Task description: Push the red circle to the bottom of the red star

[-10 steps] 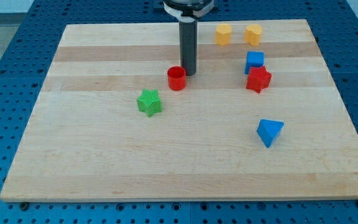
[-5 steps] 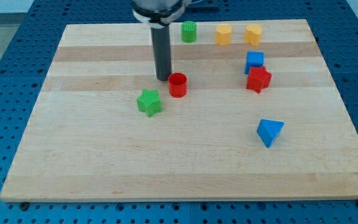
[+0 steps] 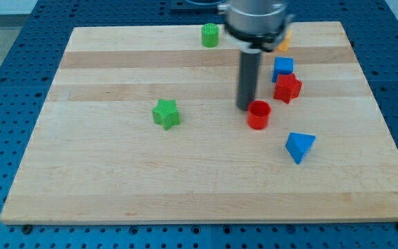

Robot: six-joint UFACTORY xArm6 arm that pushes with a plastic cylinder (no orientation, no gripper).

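Note:
The red circle point(image 3: 258, 115) stands on the wooden board, below and to the left of the red star point(image 3: 287, 88). The two are apart by a small gap. My tip point(image 3: 245, 107) touches the board right at the circle's upper left edge. The rod rises from there to the view's top. The red star sits just under a blue cube point(image 3: 282, 68).
A green star point(image 3: 166, 113) lies to the left of the middle. A green cylinder point(image 3: 210, 34) stands near the top edge. A blue triangle point(image 3: 299, 146) lies below and right of the red circle. A yellow block point(image 3: 282, 41) peeks out behind the rod's upper part.
The red circle has moved to the right and slightly down, from near the green star to just below-left of the red star. My tip moved right with it.

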